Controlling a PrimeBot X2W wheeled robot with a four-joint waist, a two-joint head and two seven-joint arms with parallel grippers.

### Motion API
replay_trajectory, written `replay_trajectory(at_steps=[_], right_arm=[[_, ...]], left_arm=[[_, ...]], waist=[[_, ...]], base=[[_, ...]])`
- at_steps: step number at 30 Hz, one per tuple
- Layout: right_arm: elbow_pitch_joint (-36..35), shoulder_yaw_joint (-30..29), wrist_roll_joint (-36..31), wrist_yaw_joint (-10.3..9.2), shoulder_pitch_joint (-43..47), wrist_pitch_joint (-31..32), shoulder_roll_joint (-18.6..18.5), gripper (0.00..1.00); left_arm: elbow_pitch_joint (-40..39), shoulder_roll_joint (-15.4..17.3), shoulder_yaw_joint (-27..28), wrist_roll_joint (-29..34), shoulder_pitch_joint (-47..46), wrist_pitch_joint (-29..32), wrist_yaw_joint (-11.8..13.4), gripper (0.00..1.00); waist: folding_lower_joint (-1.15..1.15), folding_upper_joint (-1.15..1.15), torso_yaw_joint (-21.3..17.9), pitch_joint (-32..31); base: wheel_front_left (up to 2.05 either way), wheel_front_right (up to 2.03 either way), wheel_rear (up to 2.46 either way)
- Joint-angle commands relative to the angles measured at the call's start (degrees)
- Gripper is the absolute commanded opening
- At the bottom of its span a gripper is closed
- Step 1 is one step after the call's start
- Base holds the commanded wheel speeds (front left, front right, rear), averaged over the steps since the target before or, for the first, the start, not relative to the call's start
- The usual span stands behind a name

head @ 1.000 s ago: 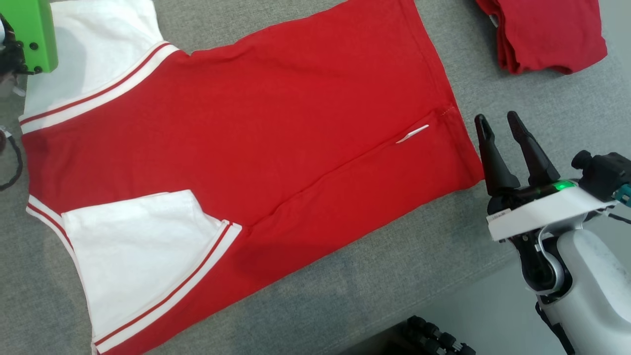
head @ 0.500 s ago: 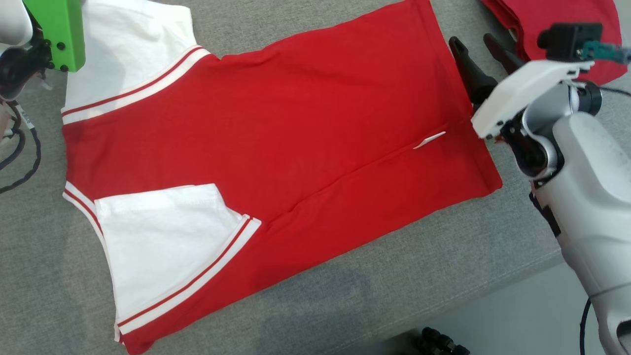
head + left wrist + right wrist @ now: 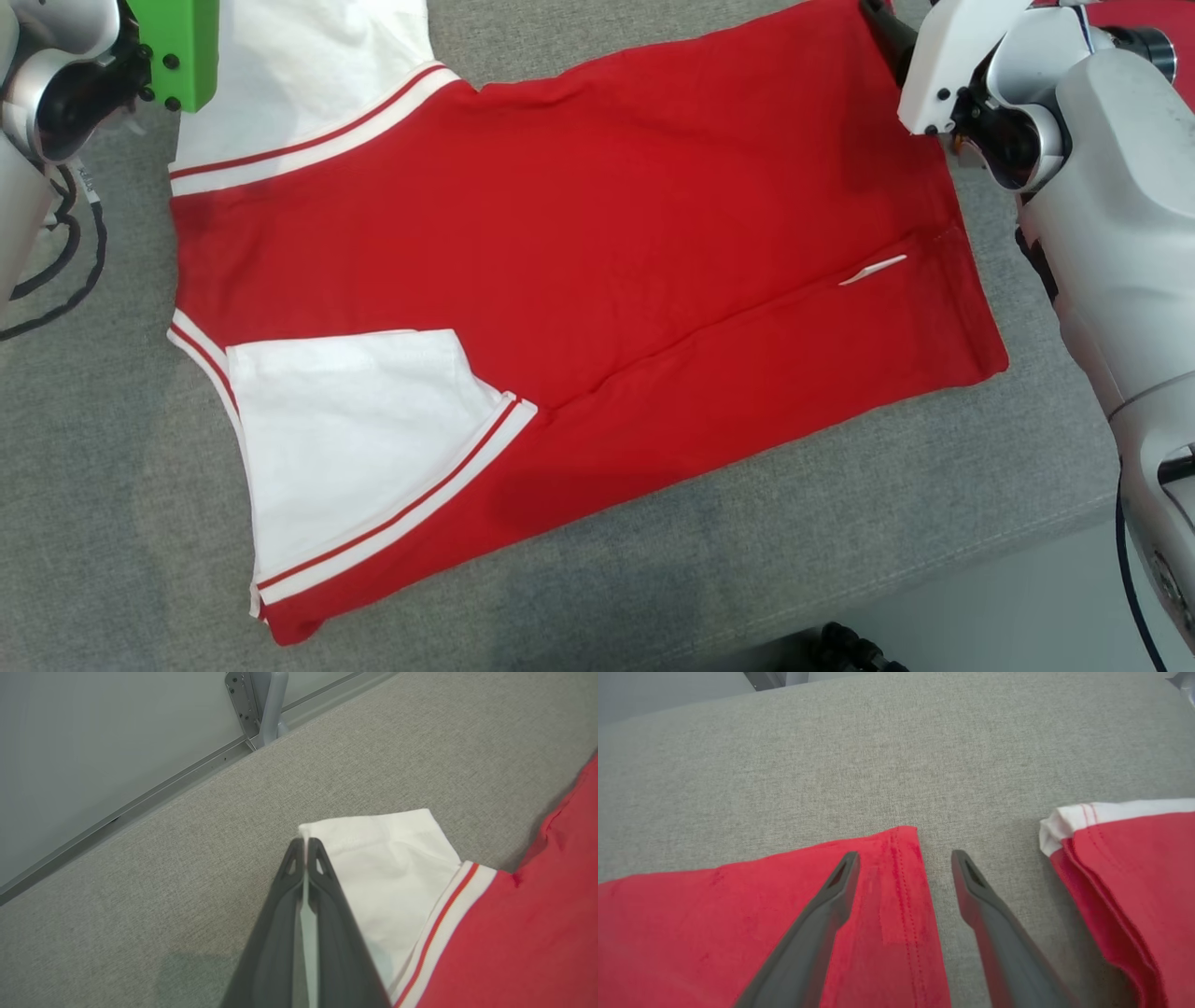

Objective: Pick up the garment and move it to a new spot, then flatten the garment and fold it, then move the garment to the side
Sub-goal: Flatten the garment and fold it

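Your garment (image 3: 579, 271) lies flat on the grey bench (image 3: 747, 579). Your left claw (image 3: 306, 845) is pinched tight on its white sleeve corner. Your right claw (image 3: 904, 856) gapes wide astride the hem corner, gripping nothing. A folded red pile (image 3: 1134, 872) sits just beside it.

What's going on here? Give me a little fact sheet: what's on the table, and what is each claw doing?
Surface: grey table
Garment: red shirt with white sleeves, lying flat
Left gripper: shut on the corner of the far sleeve
Right gripper: open, fingers either side of the shirt's hem corner
Also there: folded red pile, beside the shirt, not touching it
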Motion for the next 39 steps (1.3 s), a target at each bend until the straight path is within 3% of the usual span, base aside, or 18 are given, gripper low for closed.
replay_trajectory(at_steps=[1, 11, 13, 14, 18, 19, 20, 22, 23, 24, 31, 32, 33, 34, 39], right_arm=[[1.9, -0.3, -0.8, -0.01, -1.3, -0.2, 0.4, 1.0], [11.2, -2.0, -1.9, -0.01, -6.6, -1.4, 2.0, 1.0], [12.6, -2.1, -2.1, -0.01, -7.5, -1.6, 2.1, 0.92], [13.3, -2.2, -2.2, -0.01, -7.9, -1.7, 2.1, 0.76], [15.1, -2.3, -2.5, -0.01, -8.8, -2.1, 2.3, 0.62], [15.5, -2.3, -2.7, -0.01, -9.0, -2.3, 2.2, 0.48], [16.0, -2.3, -2.7, -0.01, -9.2, -2.4, 2.2, 0.44], [16.8, -2.5, -2.7, -0.01, -9.6, -2.5, 2.1, 0.22], [17.2, -2.6, -2.7, -0.01, -9.8, -2.4, 2.2, 0.03], [17.5, -2.6, -2.7, -0.01, -10.0, -2.1, 2.2, 0.0], [19.3, -2.8, -4.3, -0.01, -10.7, -1.3, 1.5, 0.0], [19.5, -3.0, -4.6, -0.01, -10.8, -1.4, 1.4, 0.42], [19.6, -3.2, -4.9, -0.01, -10.9, -1.2, 1.2, 0.77], [19.8, -3.4, -5.0, -0.01, -10.9, -0.7, 1.1, 1.0], [20.1, -4.8, -6.0, -0.01, -10.7, 0.9, 0.5, 1.0]], left_arm=[[-0.5, 0.4, -0.7, -0.9, -1.2, -0.4, -0.1, 0.0], [-1.4, 1.0, -4.5, -2.9, -3.2, -1.5, -0.1, 0.0], [-1.4, 1.0, -5.2, -3.4, -3.5, -1.8, -0.1, 0.0], [-1.3, 1.0, -5.5, -3.5, -3.6, -2.0, -0.1, 0.0], [-1.2, 0.7, -6.5, -4.3, -3.9, -2.4, -0.1, 0.0], [-1.2, 0.6, -6.8, -4.5, -4.0, -2.6, -0.1, 0.0], [-1.1, 0.4, -7.1, -4.7, -4.1, -2.6, -0.1, 0.0], [-0.9, 0.3, -7.8, -4.8, -4.2, -3.1, -0.1, 0.0], [-0.9, 0.4, -8.1, -5.1, -4.4, -3.2, -0.1, 0.0], [-0.8, 0.4, -8.4, -5.3, -4.5, -3.4, -0.1, 0.0], [-0.2, 0.4, -10.4, -6.8, -5.0, -4.8, -0.1, 0.0], [-0.1, 0.4, -10.7, -6.9, -5.0, -5.1, -0.1, 0.0], [0.0, 0.5, -11.0, -7.2, -5.1, -5.1, -0.1, 0.0], [0.1, 0.5, -11.3, -7.5, -5.2, -5.3, -0.1, 0.0], [0.4, 0.6, -12.6, -8.1, -5.8, -5.8, -0.1, 0.0]], waist=[[0.0, 0.0, 0.6, 0.5], [0.0, 0.0, 2.1, 1.3], [0.0, 0.0, 2.3, 1.4], [0.0, 0.0, 2.4, 1.4], [0.0, 0.0, 2.8, 1.4], [0.0, 0.0, 3.0, 1.4], [0.0, 0.0, 3.1, 1.3], [0.0, 0.0, 3.4, 1.3], [0.0, 0.0, 3.5, 1.3], [0.0, 0.0, 3.6, 1.3], [0.0, 0.0, 4.2, 0.9], [0.0, 0.0, 4.2, 0.9], [0.0, 0.0, 4.3, 0.8], [0.0, 0.0, 4.3, 0.8], [0.0, 0.0, 4.6, 1.0]], base=[[0.0, 0.0, 0.0], [0.0, 0.0, 0.0], [0.0, 0.0, 0.0], [0.0, 0.0, 0.0], [0.0, 0.0, 0.0], [0.0, 0.0, 0.0], [0.0, 0.0, 0.0], [0.0, 0.0, 0.0], [0.0, 0.0, 0.0], [0.0, 0.0, 0.0], [0.0, 0.0, 0.0], [0.0, 0.0, 0.0], [0.0, 0.0, 0.0], [0.0, 0.0, 0.0], [0.0, 0.0, 0.0]])
